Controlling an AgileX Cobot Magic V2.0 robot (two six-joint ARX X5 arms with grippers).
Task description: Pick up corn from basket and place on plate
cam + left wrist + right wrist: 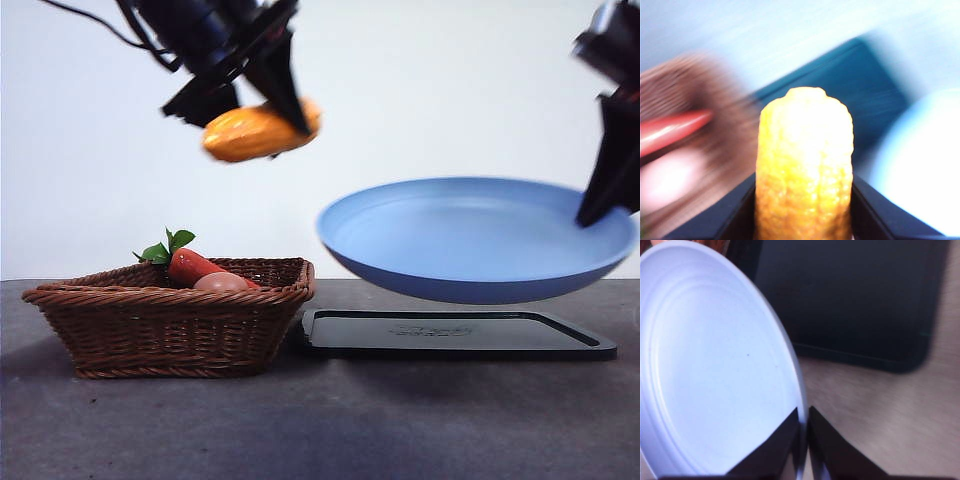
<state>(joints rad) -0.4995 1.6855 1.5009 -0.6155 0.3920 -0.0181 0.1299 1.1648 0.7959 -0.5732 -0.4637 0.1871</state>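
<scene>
The orange-yellow corn [258,131] hangs high in the air above the basket's right side, with my left gripper [250,95] shut on it. The left wrist view shows the bumpy cob [805,170] filling the space between the two black jaws. The brown wicker basket [170,320] rests on the table at the left. The blue plate [470,240] floats tilted above the black tray, held by its right rim in my right gripper [605,205]. In the right wrist view the jaws pinch the plate's rim [801,405].
A flat black tray [450,335] lies on the table under the plate. In the basket remain a red carrot-like item with green leaves [185,262] and a pinkish rounded item [222,283]. Grey table surface stretches in front.
</scene>
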